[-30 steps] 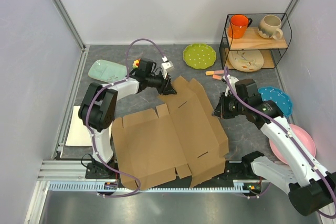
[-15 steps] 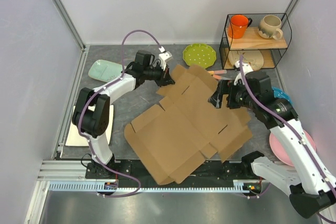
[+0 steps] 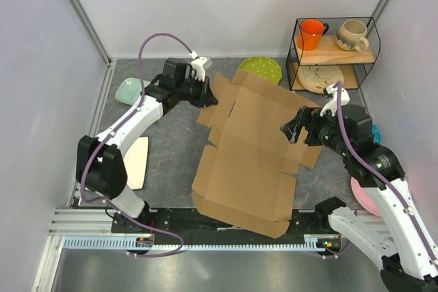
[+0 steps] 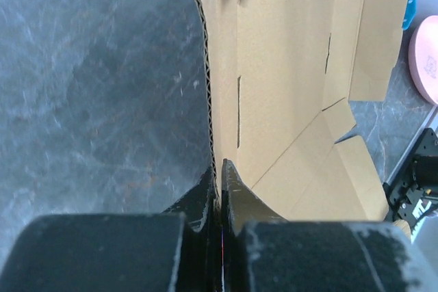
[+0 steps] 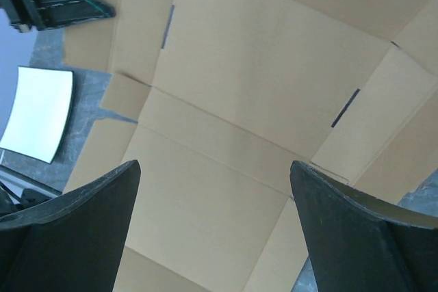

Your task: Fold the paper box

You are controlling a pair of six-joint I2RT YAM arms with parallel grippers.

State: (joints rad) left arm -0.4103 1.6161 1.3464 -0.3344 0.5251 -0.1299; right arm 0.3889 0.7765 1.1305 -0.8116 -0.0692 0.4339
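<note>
Left gripper (image 4: 220, 172) clenched on far-left edge of paper box (image 3: 250, 145), right gripper (image 5: 212, 172) spread wide above its right side

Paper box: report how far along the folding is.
Done: no fold holds yet; the paper box is an opened-out sheet, flaps and tabs unfolded. In hand: the left pincer is shut on its far left edge, and the right pincer hangs open over its right side, gripping nothing. Left: every wall, tab and the lid.
</note>
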